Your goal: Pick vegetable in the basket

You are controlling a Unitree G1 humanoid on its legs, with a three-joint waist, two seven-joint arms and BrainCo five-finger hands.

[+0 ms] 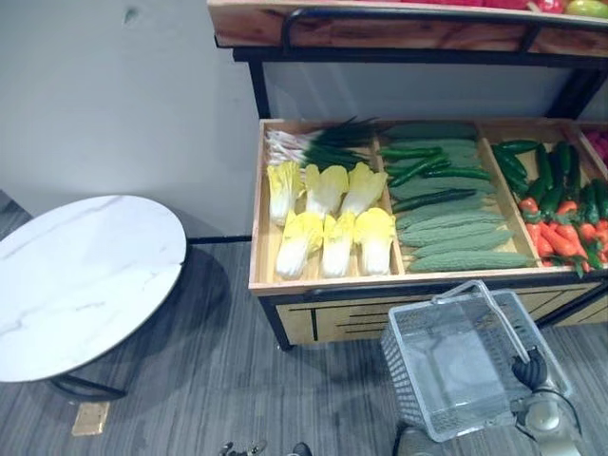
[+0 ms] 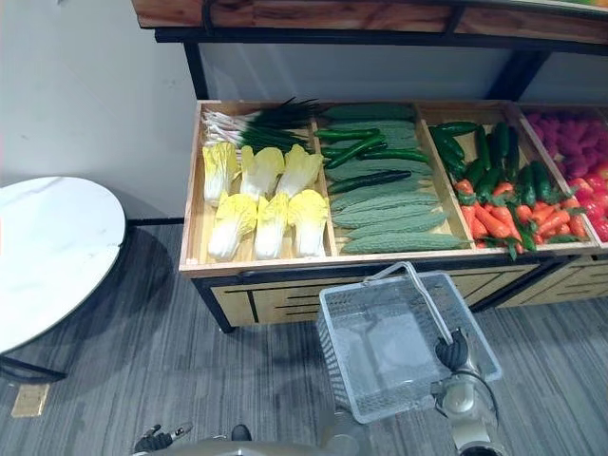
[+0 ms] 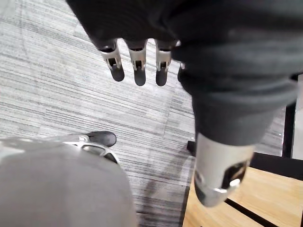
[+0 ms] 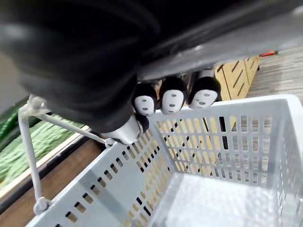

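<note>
An empty pale grey plastic basket (image 1: 456,366) hangs in front of the wooden produce stand (image 1: 285,285), low and right of centre. My right hand (image 1: 530,369) is shut on the basket's raised handle (image 2: 423,294). In the right wrist view its curled fingers (image 4: 173,97) sit over the basket's slotted wall (image 4: 213,142). The stand holds yellow napa cabbages (image 1: 328,223), green onions (image 1: 313,144), pale bitter gourds (image 1: 461,237), dark cucumbers (image 1: 432,171) and carrots (image 1: 559,237). My left hand (image 3: 137,59) hangs over the grey floor with straight fingers, holding nothing.
A round white marble table (image 1: 76,285) stands at the left on dark legs. An upper wooden shelf (image 1: 408,28) on a black frame overhangs the bins. Purple and red produce (image 2: 575,152) fills the far right bin. Grey striped floor lies between table and stand.
</note>
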